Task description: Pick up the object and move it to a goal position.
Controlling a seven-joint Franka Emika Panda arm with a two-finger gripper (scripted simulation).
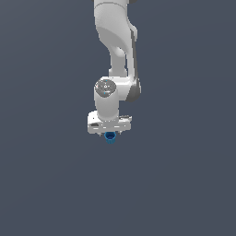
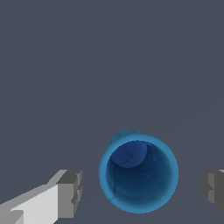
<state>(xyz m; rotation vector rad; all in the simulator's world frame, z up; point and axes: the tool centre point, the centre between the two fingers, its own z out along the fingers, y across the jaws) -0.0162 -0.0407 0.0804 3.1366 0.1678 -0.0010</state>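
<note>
While open: the end effector (image 2: 140,188) is held with fingers (image 2: 70,192) apart, straddling the cup.
Blue cup (image 2: 138,173): seen upright between the pads, untouched.
Closing: centring is advised first, so tipping is avoided.

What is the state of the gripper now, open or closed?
Gripper: open, one finger on each side of the blue cup, with gaps, not touching it.

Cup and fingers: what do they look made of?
Cup: looks like smooth blue plastic, uniform colour, thin wall, soft sheen inside; a render, so uncertain. Fingers: matte grey blocky pads, rubber or plastic by look, on white glossy casing. They flank the cup with gaps on both sides.
</note>
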